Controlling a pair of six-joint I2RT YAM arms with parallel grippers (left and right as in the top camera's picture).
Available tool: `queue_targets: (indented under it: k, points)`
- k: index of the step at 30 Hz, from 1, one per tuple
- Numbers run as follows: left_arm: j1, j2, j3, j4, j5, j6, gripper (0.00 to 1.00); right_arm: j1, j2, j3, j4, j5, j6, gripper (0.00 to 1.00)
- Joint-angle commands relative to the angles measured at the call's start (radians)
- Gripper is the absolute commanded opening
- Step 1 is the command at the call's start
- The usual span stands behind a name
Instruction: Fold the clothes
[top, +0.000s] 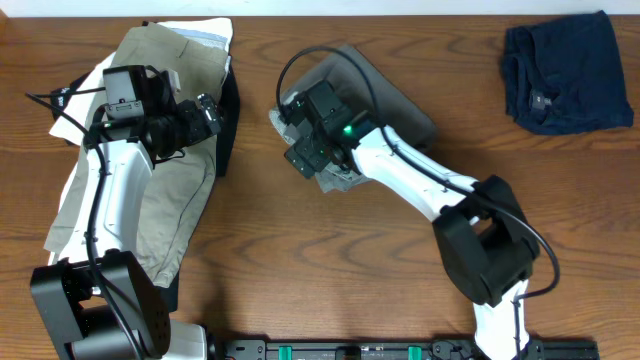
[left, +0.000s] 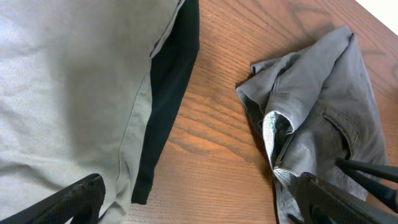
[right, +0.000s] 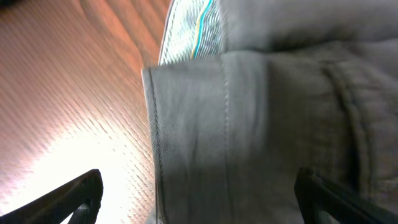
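1. My right gripper (right: 199, 193) hangs spread wide just above the grey shorts (top: 385, 85), grasping nothing. My left gripper (left: 199, 196) is equally released, over the khaki shorts (top: 165, 190).
2. The grey shorts lie mid-worktop (top: 300, 260), bunched and rumpled at their near-left corner. I judge the fold mostly made.
3. The khaki shorts sprawl unfolded at left, atop a black garment (top: 229, 120) and a white garment (top: 80, 85). All of these are left to do.
4. A navy garment (top: 565, 65) sits folded, well apart at far right. Nothing blocks me, though my own arm hides part of the grey shorts.
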Motion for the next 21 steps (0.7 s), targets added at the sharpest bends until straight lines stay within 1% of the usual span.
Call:
queue_targets:
  k: [1, 6, 13, 16, 18, 19, 21]
  points:
    - [0.003, 0.012, -0.011, -0.003, 0.006, 0.002, 0.98, 0.020, 0.040, -0.003, -0.009, 0.034, -0.031, 0.96]
    - [0.003, 0.012, -0.011, -0.003, 0.006, 0.002, 0.98, 0.041, 0.098, -0.003, -0.014, 0.126, -0.030, 0.95]
    - [0.003, 0.012, -0.011, -0.008, 0.006, 0.002, 0.98, 0.032, 0.170, -0.003, 0.014, 0.142, -0.018, 0.89]
    - [0.003, 0.012, -0.011, -0.012, 0.006, 0.002, 0.98, 0.031, 0.204, -0.003, 0.011, 0.198, 0.006, 0.83]
    - [0.003, 0.012, -0.011, -0.013, 0.006, 0.002, 0.98, 0.026, 0.224, -0.003, 0.003, 0.241, 0.034, 0.77]
    - [0.003, 0.012, -0.011, -0.014, 0.006, 0.002, 0.98, 0.019, 0.237, -0.003, -0.005, 0.277, 0.063, 0.73]
    - [0.003, 0.012, -0.011, -0.014, 0.006, 0.002, 0.98, 0.005, 0.246, -0.003, -0.016, 0.322, 0.110, 0.69]
